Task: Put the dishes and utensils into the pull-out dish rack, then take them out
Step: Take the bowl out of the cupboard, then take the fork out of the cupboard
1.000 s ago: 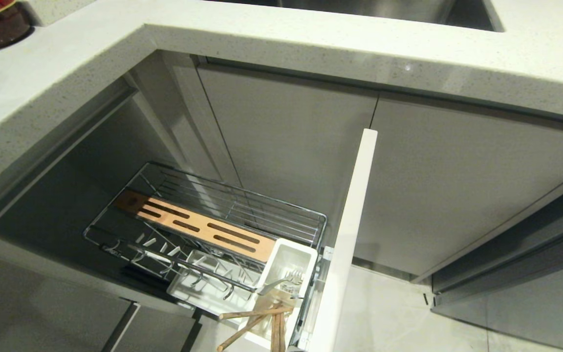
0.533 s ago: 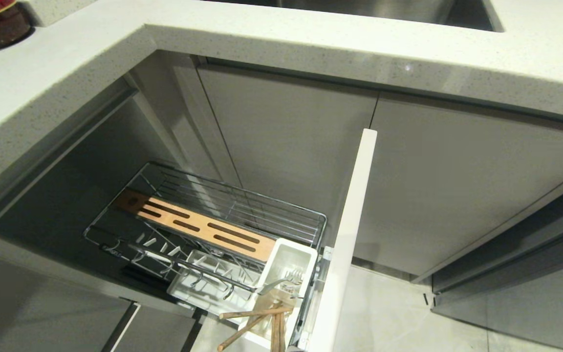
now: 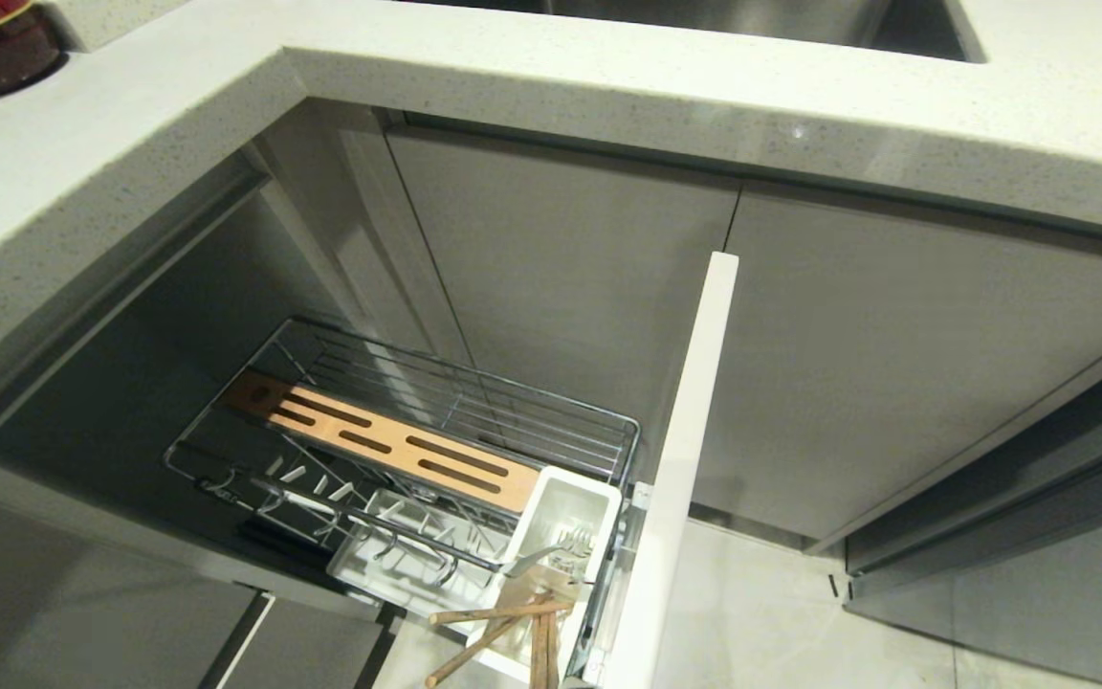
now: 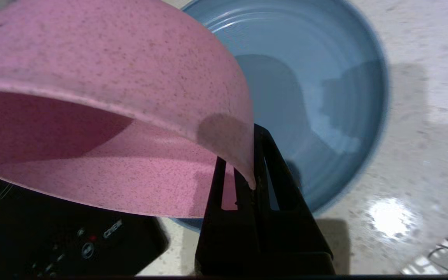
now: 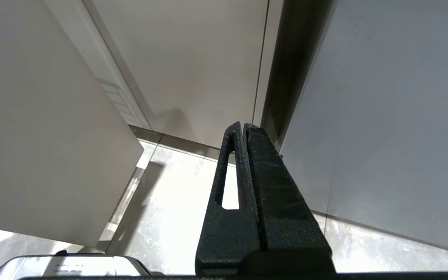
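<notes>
Two dishes fill the left wrist view: the pink bowl, tilted on its side, is pinched at its rim by the left gripper, whose fingers are clamped on the wall. Behind it the light-blue plate lies flat on the speckled countertop, beside a black cooktop. In the head view the pull-out dish rack stands drawn out from the cabinet; its white utensil cup holds the fork and the chopsticks. The right gripper hangs closed and empty over the floor.
</notes>
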You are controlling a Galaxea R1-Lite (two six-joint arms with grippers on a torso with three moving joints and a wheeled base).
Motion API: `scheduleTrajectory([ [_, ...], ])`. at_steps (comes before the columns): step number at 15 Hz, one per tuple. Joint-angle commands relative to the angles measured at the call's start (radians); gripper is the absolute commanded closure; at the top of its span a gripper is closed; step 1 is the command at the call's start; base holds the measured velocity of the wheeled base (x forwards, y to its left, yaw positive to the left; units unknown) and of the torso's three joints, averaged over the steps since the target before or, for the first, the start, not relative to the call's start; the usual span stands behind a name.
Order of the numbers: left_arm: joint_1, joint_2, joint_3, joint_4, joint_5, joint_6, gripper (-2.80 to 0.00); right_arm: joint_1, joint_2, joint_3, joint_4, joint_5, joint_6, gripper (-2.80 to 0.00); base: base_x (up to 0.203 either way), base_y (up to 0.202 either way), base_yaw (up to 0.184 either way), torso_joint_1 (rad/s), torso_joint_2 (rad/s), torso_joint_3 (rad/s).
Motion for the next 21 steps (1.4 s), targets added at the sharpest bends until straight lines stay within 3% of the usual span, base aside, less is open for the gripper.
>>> scheduleTrajectory([
  [1,0.022,0.033,0.007,0.027,0.020,0.018,0.00,0.000,-0.001,0.026,-0.001,0.000,0.000,0.00,0.000,0.000,0.000,0.000,0.00,0.000],
  [8,0.021,0.074,0.045,0.046,0.021,0.113,0.00,0.000,-0.001,0.026,-0.001,0.000,0.000,0.00,0.000,0.000,0.000,0.000,0.00,0.000],
  [21,0.018,0.097,0.049,0.044,0.021,0.122,0.00,0.000,-0.001,0.026,-0.001,0.000,0.000,0.00,0.000,0.000,0.000,0.000,0.00,0.000],
])
